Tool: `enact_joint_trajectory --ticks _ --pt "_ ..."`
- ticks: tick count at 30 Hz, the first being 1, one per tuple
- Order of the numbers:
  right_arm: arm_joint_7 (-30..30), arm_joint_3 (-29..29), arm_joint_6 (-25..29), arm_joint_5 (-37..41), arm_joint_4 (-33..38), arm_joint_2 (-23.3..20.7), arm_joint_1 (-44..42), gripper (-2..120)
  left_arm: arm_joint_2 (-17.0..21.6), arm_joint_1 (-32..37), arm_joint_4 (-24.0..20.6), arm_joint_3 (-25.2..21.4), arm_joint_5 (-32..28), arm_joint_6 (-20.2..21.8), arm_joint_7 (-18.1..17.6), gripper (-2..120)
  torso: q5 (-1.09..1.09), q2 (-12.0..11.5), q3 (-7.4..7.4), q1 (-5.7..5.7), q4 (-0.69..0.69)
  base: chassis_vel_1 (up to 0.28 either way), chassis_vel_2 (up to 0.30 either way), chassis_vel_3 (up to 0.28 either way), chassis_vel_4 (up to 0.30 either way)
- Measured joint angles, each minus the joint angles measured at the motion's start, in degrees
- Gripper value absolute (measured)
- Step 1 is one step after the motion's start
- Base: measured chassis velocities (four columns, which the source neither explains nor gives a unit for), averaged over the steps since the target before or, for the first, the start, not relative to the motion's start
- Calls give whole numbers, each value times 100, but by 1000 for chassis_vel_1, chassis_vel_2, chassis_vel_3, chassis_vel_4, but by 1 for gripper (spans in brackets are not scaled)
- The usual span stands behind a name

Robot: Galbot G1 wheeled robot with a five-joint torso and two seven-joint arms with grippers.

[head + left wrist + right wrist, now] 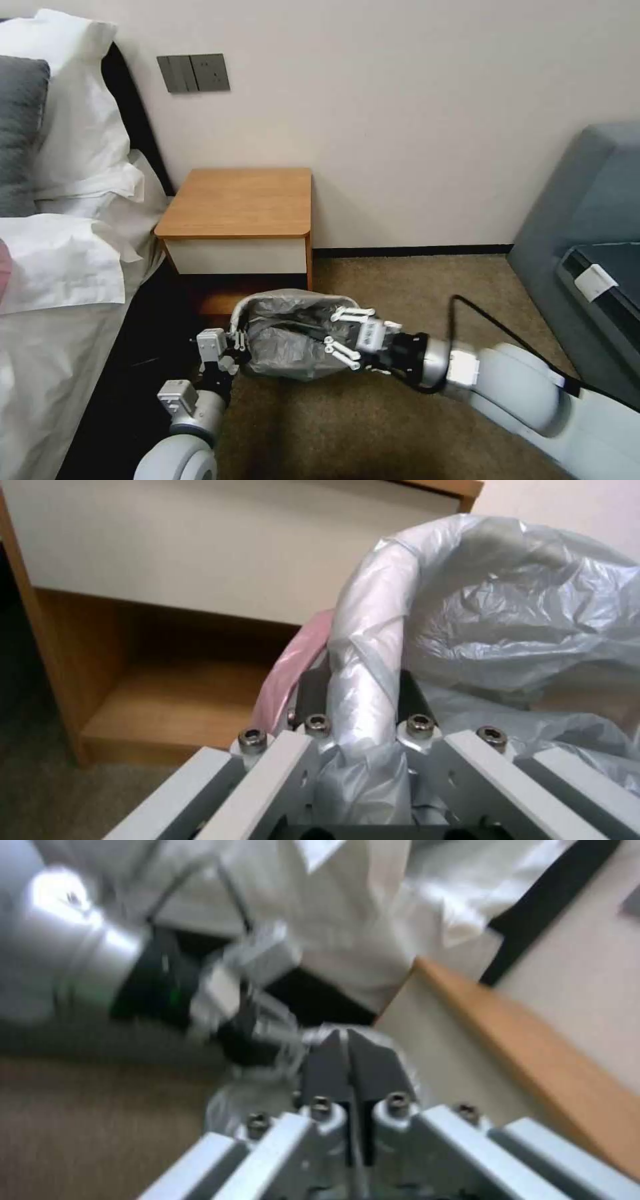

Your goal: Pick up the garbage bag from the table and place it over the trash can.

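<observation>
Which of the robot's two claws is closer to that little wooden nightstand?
The left. The left gripper grips the garbage bag at the bin's rim just before the table and its open shelf. The right gripper is at the bin's far side, farther off.

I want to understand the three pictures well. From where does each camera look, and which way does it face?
Head view: from the robot's head, forward and down at the table and garbage bag; both arms show.
Left wrist view: from the left wrist, along the left gripper, shut on the bag's edge.
Right wrist view: from the right wrist, over the shut right gripper, toward the left arm.
All three share the table and bag.
</observation>
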Motion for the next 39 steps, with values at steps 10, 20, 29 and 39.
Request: enact_joint_trajectory --ticks 10,20,29,39 --pt "4 -763 -572 -1247 -689 672 659 0 -47 171 -273 10 708 -131 7 5 0 0 0 0 0 0 0 0 0" --pt "308 -1119 -657 -1727 -1327 1181 816 0 -55 237 -466 -87 735 -158 45 5 0 0 0 0 0 0 0 0 0" --pt "563 -1242 -985 -1944 -1618 1491 860 0 -71 250 -516 -41 756 -183 75 5 0 0 0 0 0 0 0 0 0" --pt "736 -1423 -1177 -1916 -2039 1712 1029 0 -113 272 -514 54 898 -279 206 5 0 0 0 0 0 0 0 0 0"
